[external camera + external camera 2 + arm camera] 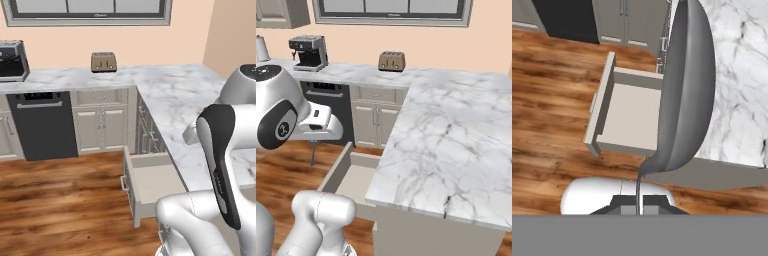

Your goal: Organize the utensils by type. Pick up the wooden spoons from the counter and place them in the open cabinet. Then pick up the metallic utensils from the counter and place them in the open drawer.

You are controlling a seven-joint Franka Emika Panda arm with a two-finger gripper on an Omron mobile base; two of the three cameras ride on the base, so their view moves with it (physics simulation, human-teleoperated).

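My gripper [638,202] is shut on the thin handle of a silver-grey metallic spoon [684,90]. Its big bowl fills the middle of the hand view. The spoon hangs above the wooden floor, beside the open drawer [632,115] and the counter [742,75]. In the right base view the gripper [312,142] points down with the thin spoon [312,155] below it, left of the open drawer [353,180]. The drawer [152,182] juts out from under the white marble counter [170,95]; what shows of its pale interior is bare. The wooden spoons are out of view.
A toaster [392,61] and a coffee machine [308,52] stand on the far counter, above a dark dishwasher [42,125]. A wall cabinet's corner [281,12] shows at the top left. Wooden floor [60,200] lies in front of the drawer.
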